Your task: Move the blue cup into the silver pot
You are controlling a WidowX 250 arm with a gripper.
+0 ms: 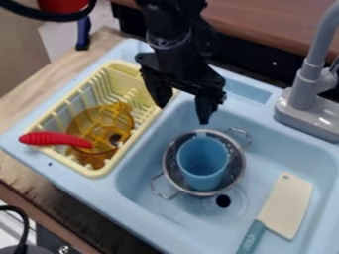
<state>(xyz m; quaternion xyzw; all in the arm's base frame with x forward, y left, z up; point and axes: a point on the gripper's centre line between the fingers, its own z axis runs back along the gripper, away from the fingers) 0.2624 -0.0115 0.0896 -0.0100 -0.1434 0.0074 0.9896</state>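
Cup (202, 166) sits inside the silver pot (237, 164); tool (183, 113) hangs over the sink (275, 156), 2 fingers spread apart

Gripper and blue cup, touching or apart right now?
Apart. Camera view: the gripper hangs open above the blue cup, with sink and pot rim visible between its fingertips and the cup.

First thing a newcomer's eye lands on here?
Likely the blue cup sitting inside the silver pot in the light-blue sink, with the black open hand hanging just above. Next, the bright red handle sticking out over the yellow rack's near-left edge.
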